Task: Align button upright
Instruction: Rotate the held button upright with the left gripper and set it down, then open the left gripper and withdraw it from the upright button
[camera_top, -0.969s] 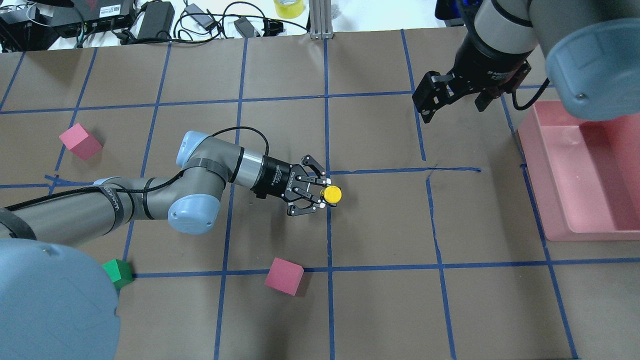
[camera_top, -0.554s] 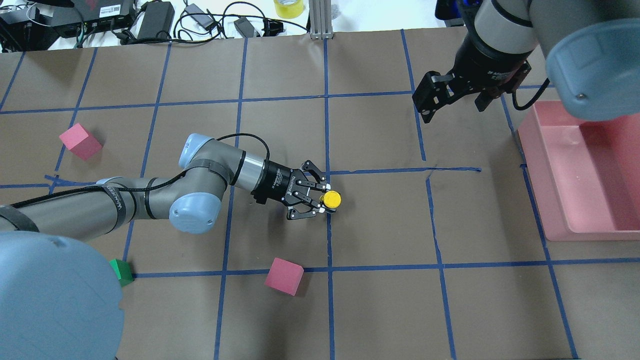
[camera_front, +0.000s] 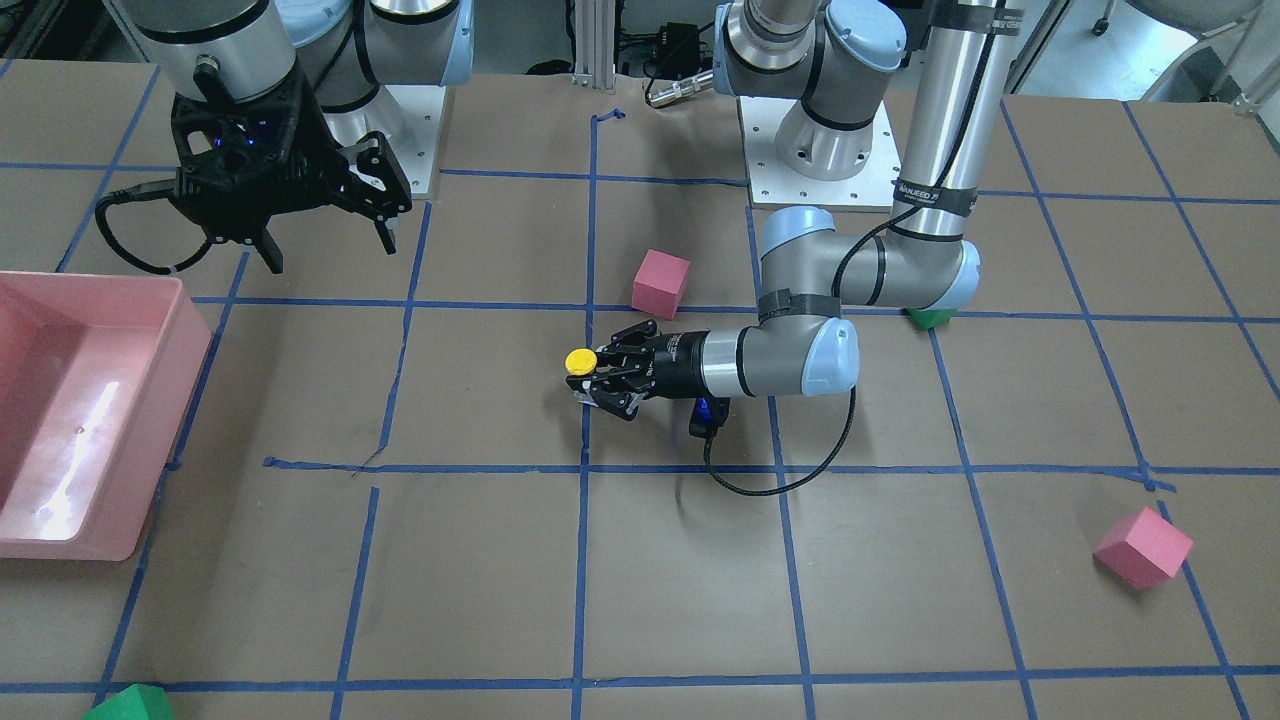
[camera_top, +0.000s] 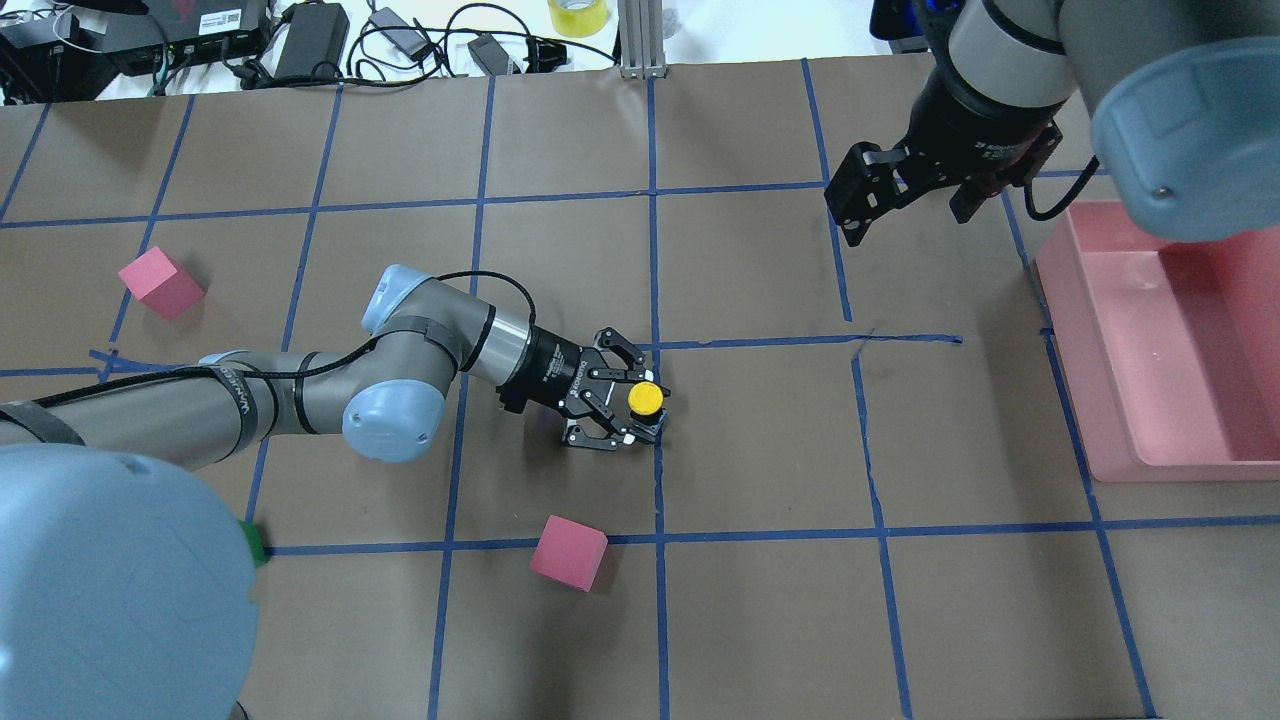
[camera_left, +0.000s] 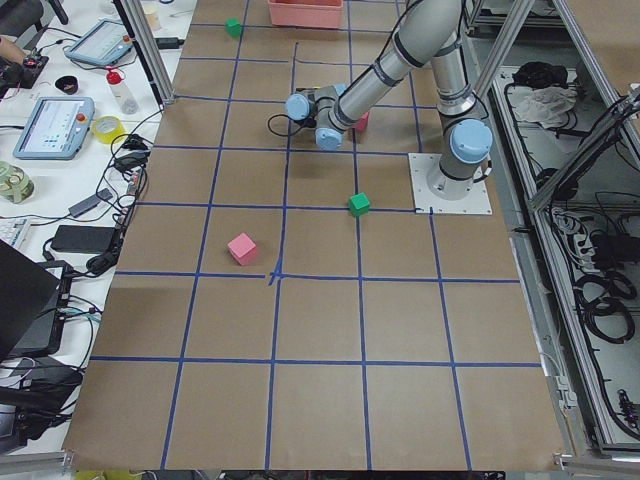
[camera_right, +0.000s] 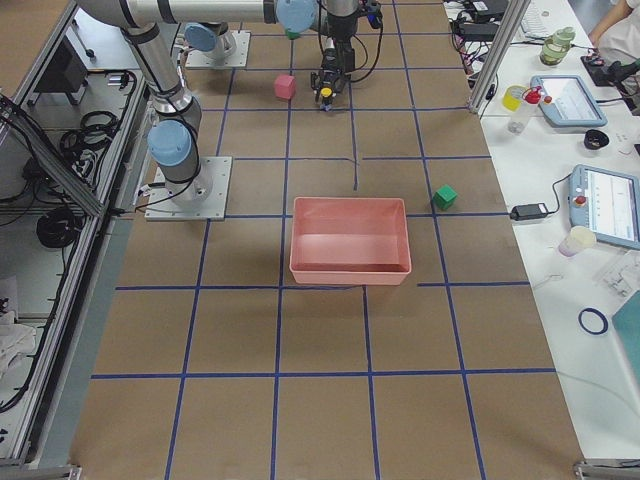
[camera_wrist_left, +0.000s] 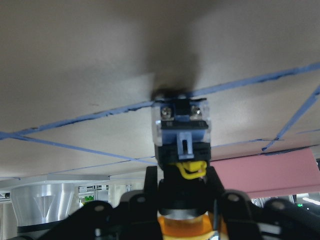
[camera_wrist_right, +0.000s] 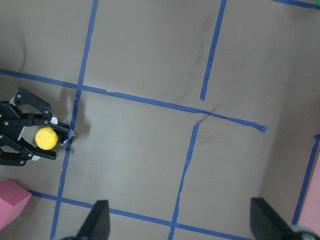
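The button has a round yellow cap, a black body and a clear and blue base. My left gripper is opening around its body near the middle of the table, with the arm lying low and nearly level. The yellow cap faces up. In the left wrist view the base points at the brown paper by a blue tape line, and I cannot tell whether it touches. My right gripper is open and empty, high at the far right. It looks down on the button.
A pink cube lies near the left gripper, toward the robot. Another pink cube lies far left. A green cube peeks out beside the left arm's shoulder. A pink bin stands at the right edge. Blue tape lines grid the table.
My left gripper has shifted a little toward the robot and drawn back with the button in it. The yellow cap now faces more squarely up. The right arm has not moved.
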